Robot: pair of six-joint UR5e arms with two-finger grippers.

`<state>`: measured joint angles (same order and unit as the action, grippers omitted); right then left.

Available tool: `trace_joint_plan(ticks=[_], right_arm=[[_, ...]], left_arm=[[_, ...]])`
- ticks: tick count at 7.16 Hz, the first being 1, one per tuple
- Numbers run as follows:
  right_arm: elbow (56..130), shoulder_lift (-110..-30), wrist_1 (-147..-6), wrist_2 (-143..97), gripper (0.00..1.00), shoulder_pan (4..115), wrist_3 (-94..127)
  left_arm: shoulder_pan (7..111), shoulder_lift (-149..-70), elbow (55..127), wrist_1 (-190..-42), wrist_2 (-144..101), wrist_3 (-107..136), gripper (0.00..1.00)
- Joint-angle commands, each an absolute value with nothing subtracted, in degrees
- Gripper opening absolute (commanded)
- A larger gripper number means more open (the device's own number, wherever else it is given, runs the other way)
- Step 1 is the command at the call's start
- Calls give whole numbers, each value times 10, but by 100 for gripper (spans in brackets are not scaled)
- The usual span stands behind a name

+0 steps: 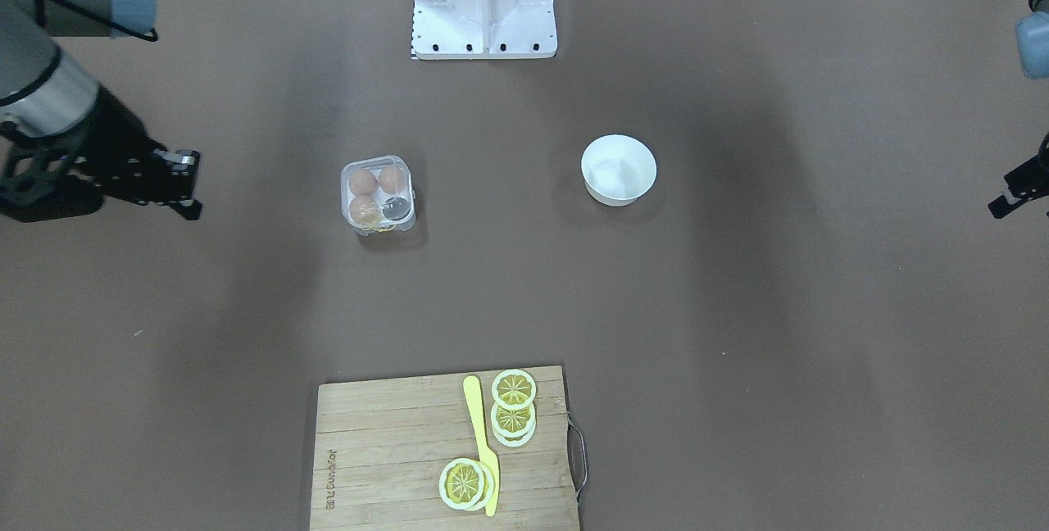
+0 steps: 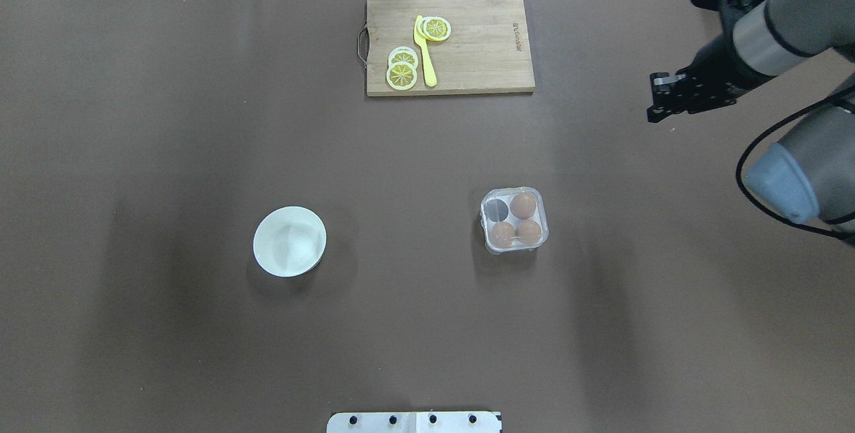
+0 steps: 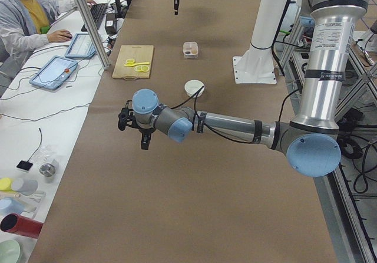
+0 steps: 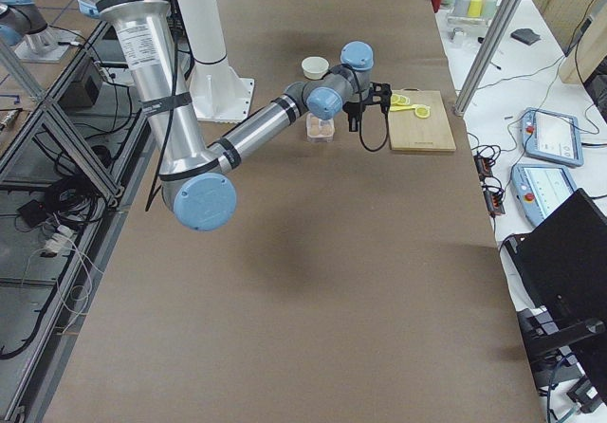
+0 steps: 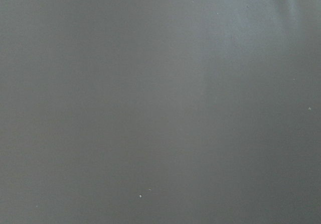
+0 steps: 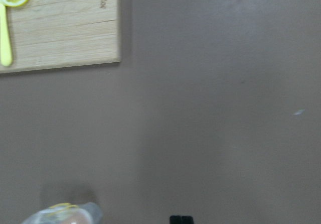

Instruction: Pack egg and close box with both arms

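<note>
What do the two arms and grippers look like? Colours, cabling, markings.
Both match. Left arm and right arm: silver-grey tubes, light-blue round joint caps, black bands at the joints. A black cable loops loosely along each forearm. Left gripper and right gripper: black, skeletal linkage, two jaws each. No markings legible.

The left wrist camera sees only the bare, flat, dull grey-brown tabletop, with a few tiny white specks on it.
</note>
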<state>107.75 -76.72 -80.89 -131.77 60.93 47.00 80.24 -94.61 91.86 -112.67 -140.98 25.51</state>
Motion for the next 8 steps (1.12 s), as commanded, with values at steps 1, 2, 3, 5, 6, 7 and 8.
trace_joint_plan(ticks=[1,2,3,5,6,7,8], right_arm=[[1066,-858,-812,-1330,100,698,305],[1038,-872,-815,-1334,100,744,248],[1011,-874,-838,-1332,100,771,177],[961,-873,-868,-1324,100,822,74],[944,-873,-875,-1315,100,839,49],[925,-870,-884,-1314,100,846,19],[916,-862,-902,-1313,100,845,-2]], left_arm=[[819,-910,922,-1129,-1411,203,97],[834,-896,929,-1129,-1412,195,97],[838,-874,947,-1126,-1404,198,97],[843,-873,944,-1064,-1397,195,97],[843,-862,944,-1054,-1379,166,97],[840,-849,940,-1052,-1362,136,97],[840,-846,940,-1052,-1340,135,97]])
